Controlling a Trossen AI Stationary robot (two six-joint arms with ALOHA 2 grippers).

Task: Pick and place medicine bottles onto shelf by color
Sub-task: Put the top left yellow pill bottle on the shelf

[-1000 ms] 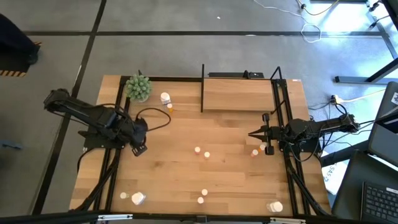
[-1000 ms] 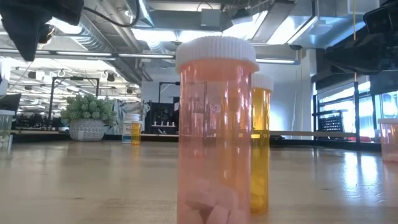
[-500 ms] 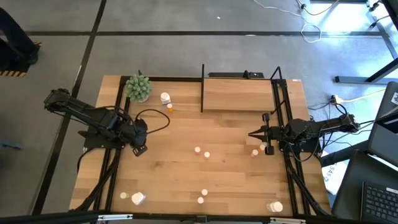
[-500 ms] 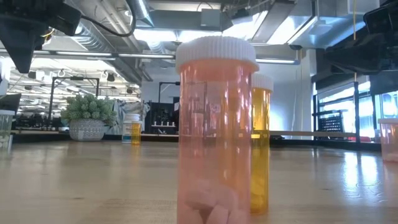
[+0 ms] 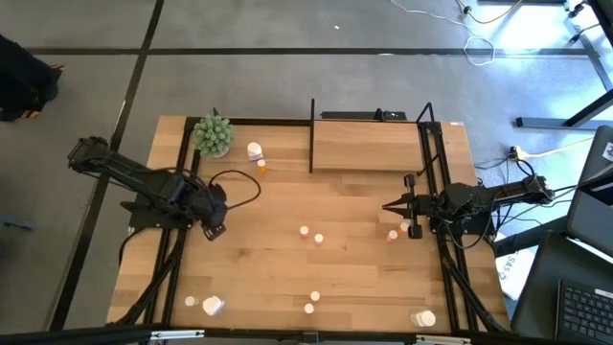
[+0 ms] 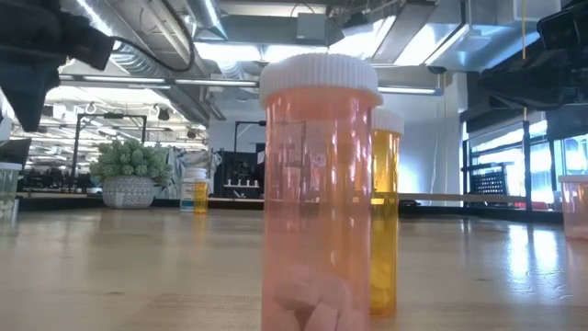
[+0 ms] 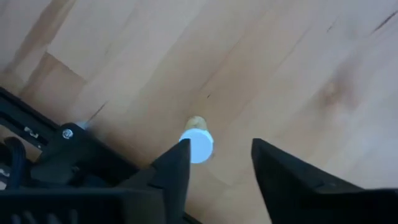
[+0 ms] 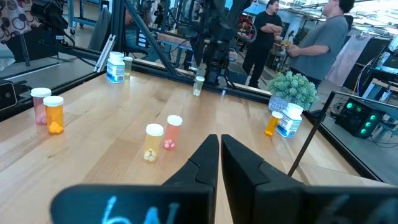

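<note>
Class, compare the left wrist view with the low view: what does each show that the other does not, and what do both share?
Only the left wrist view shows the left gripper with its jaws open above a white-capped bottle. Only the low view shows a pink bottle close up, an amber bottle behind it and the potted plant. Both show the wooden tabletop.

Floor [image 5: 287, 86]: grey concrete, crossed by dark seam lines, upper half of the high view. White cables [image 5: 498, 38] lie coiled at upper right beside a bright glare patch. Laptop [image 5: 584, 307] at lower right edge. Low view: open ceiling with ducts and pipes [image 6: 165, 46] and lit strip fixtures [image 6: 230, 51] across the top. Right wrist view: two people [image 8: 311, 46] standing at upper right, workshop clutter behind them.
</note>
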